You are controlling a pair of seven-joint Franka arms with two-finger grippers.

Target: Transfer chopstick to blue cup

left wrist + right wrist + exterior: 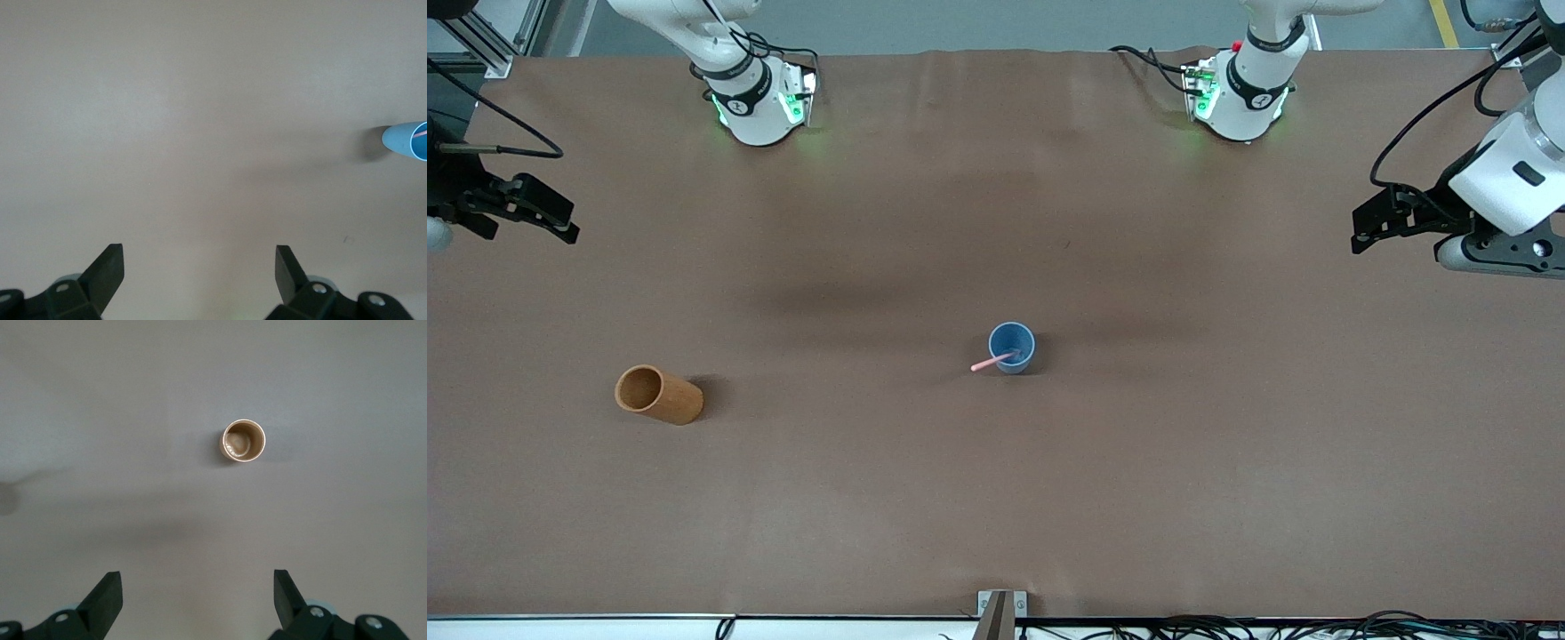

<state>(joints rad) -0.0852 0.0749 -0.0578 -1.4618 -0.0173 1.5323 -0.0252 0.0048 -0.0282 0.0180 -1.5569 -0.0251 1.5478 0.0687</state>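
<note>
Pink thin chopstick (992,362) is seen leaning inside the small round blue matte cup (1012,348) at centre frame, its tip poking over the rim toward the right arm's end of the table. Orange-brown wooden-looking cylindrical cup (658,394) is placed lower left of the frame, well apart from the blue one. Left gripper (1371,219) is held at the right edge, fingers spread wide, nothing grasped. Right gripper (547,213) is held at the left edge, fingers likewise released, empty. Brown table cover (996,498) is spread under everything.
</note>
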